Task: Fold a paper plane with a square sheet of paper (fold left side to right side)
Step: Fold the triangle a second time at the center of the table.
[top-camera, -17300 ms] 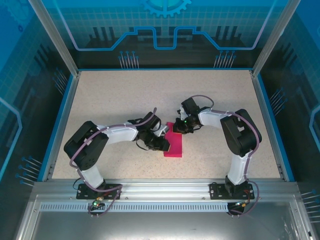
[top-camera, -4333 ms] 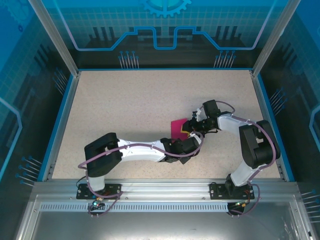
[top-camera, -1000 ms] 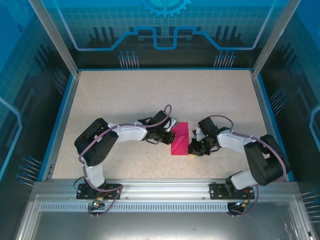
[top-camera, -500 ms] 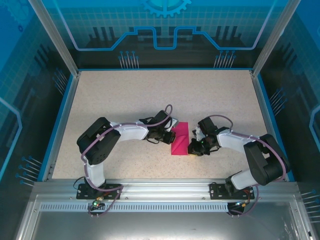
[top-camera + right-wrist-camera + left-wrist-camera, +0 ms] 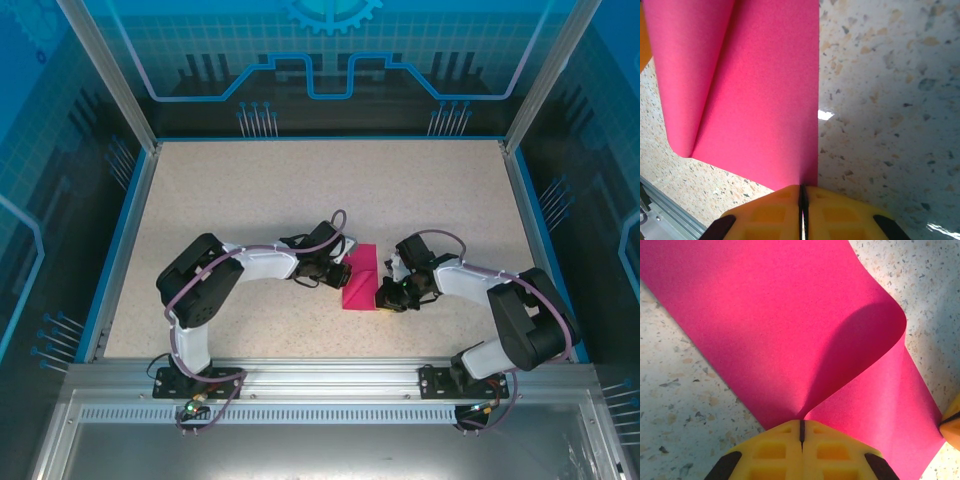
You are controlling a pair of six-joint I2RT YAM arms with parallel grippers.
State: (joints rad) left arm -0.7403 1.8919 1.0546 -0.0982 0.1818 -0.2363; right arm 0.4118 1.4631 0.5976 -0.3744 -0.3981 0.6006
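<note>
Beige speckled tabletop (image 5: 250, 200) takes up the middle of the top view, bordered by a blue rim (image 5: 128, 230). The left arm (image 5: 250, 265) reaches in from lower left and the right arm (image 5: 470, 282) from lower right; their wrists meet just below frame centre.

Between them lies the square sheet of paper (image 5: 358, 277), magenta-pink, doubled over into a narrow, slightly tilted strip. The left gripper (image 5: 338, 272) touches the strip's upper left edge. The right gripper (image 5: 386, 296) touches its lower right edge.

Left wrist view: the paper (image 5: 765, 315) covers the upper and central frame. Its top layer bulges in a loose loop toward the right and is not pressed flat. At bottom centre the left gripper (image 5: 801, 426) has its yellow pads (image 5: 770, 450) squeezed together, pinching the paper's edge.

Right wrist view: the paper (image 5: 765, 90) sits upper left, with a rounded fold along its left side. The right gripper (image 5: 802, 192) is slightly open around the sheet's near corner.
</note>
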